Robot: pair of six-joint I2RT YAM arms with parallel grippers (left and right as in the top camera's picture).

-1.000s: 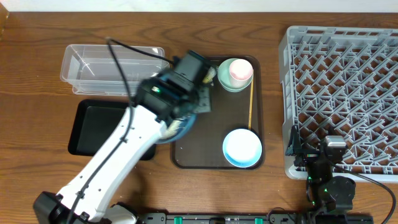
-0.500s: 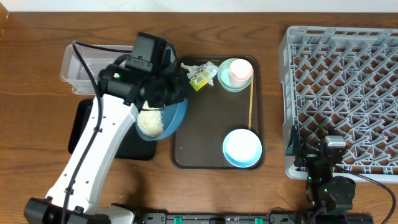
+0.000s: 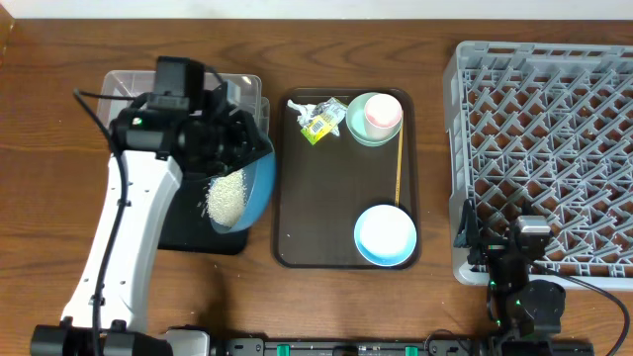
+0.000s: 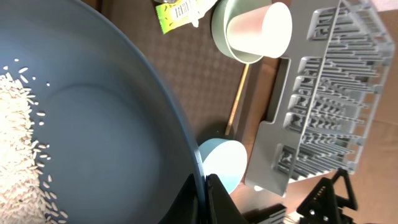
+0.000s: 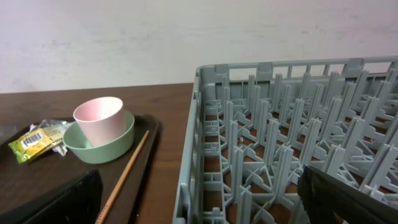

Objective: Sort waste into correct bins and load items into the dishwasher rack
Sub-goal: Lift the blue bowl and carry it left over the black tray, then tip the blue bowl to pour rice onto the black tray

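My left gripper [image 3: 255,148] is shut on the rim of the dark-blue dish [image 3: 249,188]; in the left wrist view the jaws [image 4: 205,194] pinch the dish [image 4: 106,137]. The dish hangs tilted over the black tray [image 3: 143,213], with the rice [image 3: 226,198] heaped at its lower side [image 4: 15,143]. The clear tub [image 3: 124,87] lies behind, partly hidden by my arm. The wrapper [image 3: 318,119], green cup [image 3: 376,117], stick [image 3: 399,163] and light-blue bowl [image 3: 385,235] are on the brown tray. My right gripper [image 5: 199,196] is open and empty by the rack [image 3: 544,148].
The brown serving tray [image 3: 326,198] lies mid-table between the bins and the rack. The rack's near left corner [image 5: 205,124] stands right in front of my right gripper. Bare wood runs along the table's front and back edges.
My left arm has carried the dish left, off the brown tray to above the black tray, and tilted it. The rice has slid to the lower side. The right arm has not moved.
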